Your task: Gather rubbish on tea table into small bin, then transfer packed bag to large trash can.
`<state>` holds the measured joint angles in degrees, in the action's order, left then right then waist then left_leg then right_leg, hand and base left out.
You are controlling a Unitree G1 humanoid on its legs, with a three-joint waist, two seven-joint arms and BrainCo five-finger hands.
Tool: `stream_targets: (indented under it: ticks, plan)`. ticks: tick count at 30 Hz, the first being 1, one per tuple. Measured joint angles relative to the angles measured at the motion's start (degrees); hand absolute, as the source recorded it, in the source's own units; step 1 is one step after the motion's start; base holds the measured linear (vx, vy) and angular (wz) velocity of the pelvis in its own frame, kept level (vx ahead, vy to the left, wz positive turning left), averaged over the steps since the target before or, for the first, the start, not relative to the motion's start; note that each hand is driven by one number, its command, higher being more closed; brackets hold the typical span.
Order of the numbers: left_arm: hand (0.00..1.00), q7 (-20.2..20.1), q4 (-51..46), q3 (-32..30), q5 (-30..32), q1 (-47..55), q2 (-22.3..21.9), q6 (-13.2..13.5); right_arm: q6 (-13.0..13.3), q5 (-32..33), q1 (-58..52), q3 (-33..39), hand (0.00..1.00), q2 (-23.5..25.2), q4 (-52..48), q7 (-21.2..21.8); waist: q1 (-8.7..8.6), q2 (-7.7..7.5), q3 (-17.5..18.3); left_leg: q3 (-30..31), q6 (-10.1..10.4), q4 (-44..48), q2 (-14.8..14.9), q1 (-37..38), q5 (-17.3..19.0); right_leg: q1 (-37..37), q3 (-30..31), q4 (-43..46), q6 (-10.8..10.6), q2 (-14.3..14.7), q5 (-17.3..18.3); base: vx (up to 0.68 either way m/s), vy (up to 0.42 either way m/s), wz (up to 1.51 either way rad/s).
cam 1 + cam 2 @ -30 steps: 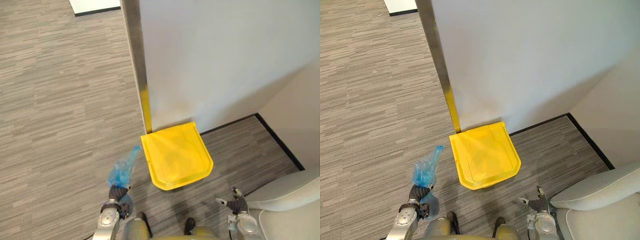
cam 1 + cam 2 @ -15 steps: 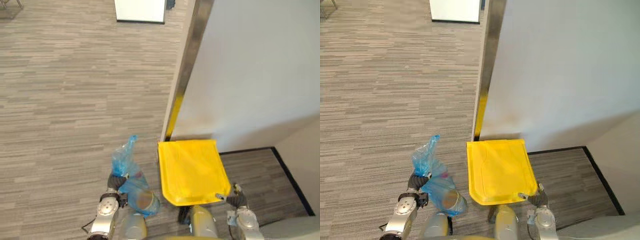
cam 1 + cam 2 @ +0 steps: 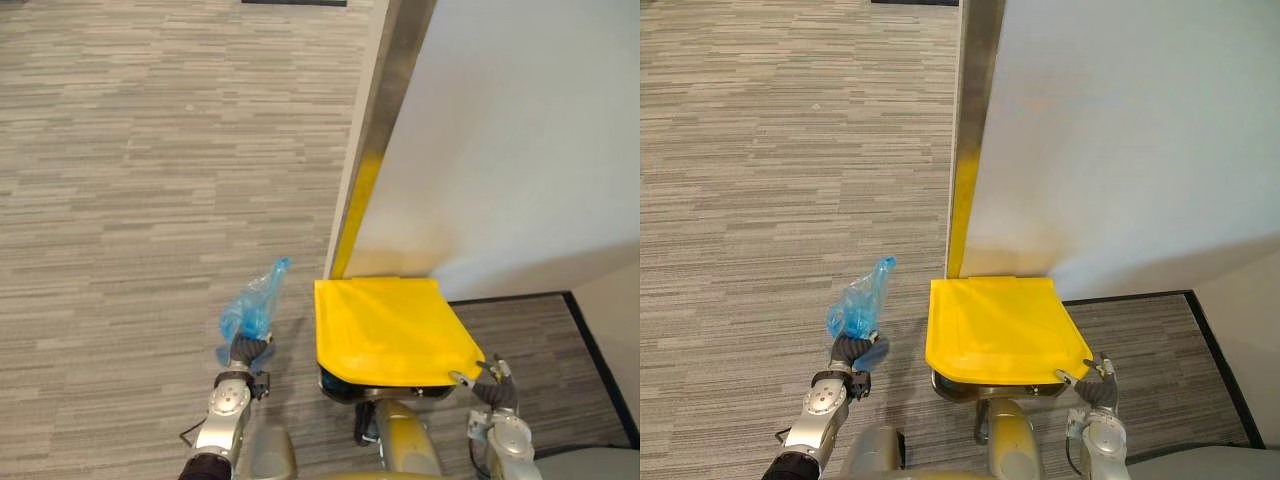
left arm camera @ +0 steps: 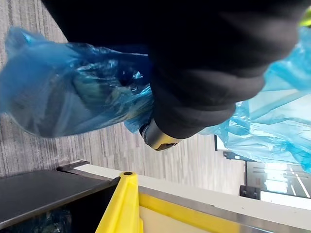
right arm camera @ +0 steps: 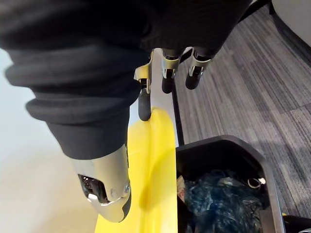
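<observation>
My left hand [image 3: 244,353] is shut on the gathered neck of a blue plastic bag [image 3: 252,308], held over the floor just left of the large trash can. In the left wrist view the bag [image 4: 63,97] bulges past the hand's dark cover. The can's yellow lid [image 3: 385,328] is tilted up at its front. My right hand [image 3: 490,378] is at the lid's front right corner, its straight fingers [image 5: 144,103] against the lid's edge [image 5: 153,160]. Under the raised lid the black can [image 5: 233,155] holds crumpled blue bags [image 5: 218,199].
The can stands against a white wall with a metal corner strip [image 3: 385,110], yellow at its foot. A pale grey seat [image 3: 600,465] shows at the lower right. Grey plank floor [image 3: 130,200] spreads out to the left.
The camera has shifted. My right hand has tilted the yellow lid up at the front, so the dark can shows beneath it. The bag's full lower part has dropped from sight behind my left hand.
</observation>
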<state>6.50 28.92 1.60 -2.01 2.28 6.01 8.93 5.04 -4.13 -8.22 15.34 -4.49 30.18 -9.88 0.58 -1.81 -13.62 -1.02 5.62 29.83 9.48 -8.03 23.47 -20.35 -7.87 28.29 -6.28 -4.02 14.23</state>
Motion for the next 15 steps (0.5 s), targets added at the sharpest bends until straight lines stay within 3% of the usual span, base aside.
stream_targets:
  ticks: [3,8,10,15]
  plan:
    - [1.0,0.13,-0.03,0.08,0.34,1.78,0.6,0.0,-0.44,-2.34,0.42,-2.33,0.0,1.1,-1.93,-1.42,-0.06,-0.62,0.42,-0.25,0.46,-1.38,-0.46,-0.16,-0.99,-1.19,1.04,-0.29,0.4,0.26,-1.14,-0.04,-0.034,-0.13]
    - [1.0,2.63,-2.61,1.67,0.32,5.28,-1.23,0.08,-1.48,-7.65,0.31,-0.67,0.0,2.49,-12.23,-11.24,0.11,-0.38,1.28,-0.76,1.18,-2.9,-0.42,-0.16,-1.97,-2.73,1.79,0.42,1.0,0.82,-1.91,-0.01,-0.063,-0.06]
    - [1.0,2.88,-2.66,2.45,0.31,6.01,-1.48,0.08,-1.55,-7.51,0.24,1.26,0.0,3.2,-13.66,-13.24,0.11,-0.34,1.5,-0.61,1.45,-3.34,-0.27,-0.14,-2.15,-3.01,1.67,0.6,1.02,1.08,-1.91,0.01,-0.046,0.0]
    - [1.0,3.62,-2.66,2.75,-0.16,6.63,-1.88,0.06,-2.07,-2.42,-1.16,3.12,0.0,3.86,-9.16,-13.42,0.02,-0.31,1.49,-0.23,2.14,-3.7,0.5,-0.34,-2.67,-3.12,1.06,0.52,1.34,1.52,-2.0,-0.01,-0.052,0.02]
